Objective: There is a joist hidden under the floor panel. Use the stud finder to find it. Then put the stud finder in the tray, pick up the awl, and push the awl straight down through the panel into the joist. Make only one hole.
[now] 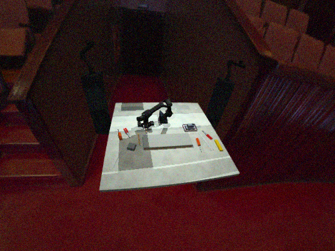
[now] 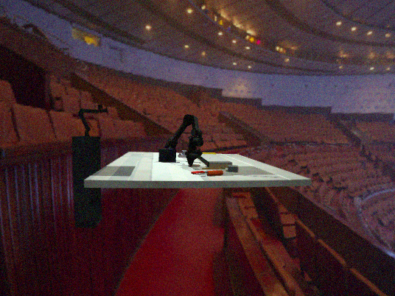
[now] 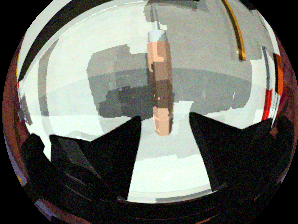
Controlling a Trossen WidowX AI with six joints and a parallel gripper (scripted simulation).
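Observation:
The awl (image 3: pixel 160 85) lies on the table, its pinkish-orange handle toward my gripper and its metal shaft pointing away in the wrist view. My gripper (image 1: pixel 145 126) (image 2: pixel 191 164) (image 3: pixel 165 117) is low over the table, pointing down. Its fingers are partly open, one on each side of the handle's near end, with a visible gap on both sides. The floor panel (image 1: pixel 169 141) (image 2: pixel 219 164) is a flat grey slab beyond the awl. The tray (image 1: pixel 184 128) is right of the arm, with a dark grey thing in it that looks like the stud finder. No joist or hole can be made out.
A grey block (image 1: pixel 131 146) (image 2: pixel 232 168) and a thin yellow-brown stick (image 1: pixel 139 139) (image 3: pixel 235 30) lie left of the panel. An orange-handled tool (image 1: pixel 120 135) and a red-handled tool (image 1: pixel 127 133) lie farther left. Orange (image 1: pixel 198 142), red (image 1: pixel 209 137) and yellow (image 1: pixel 218 145) tools lie right.

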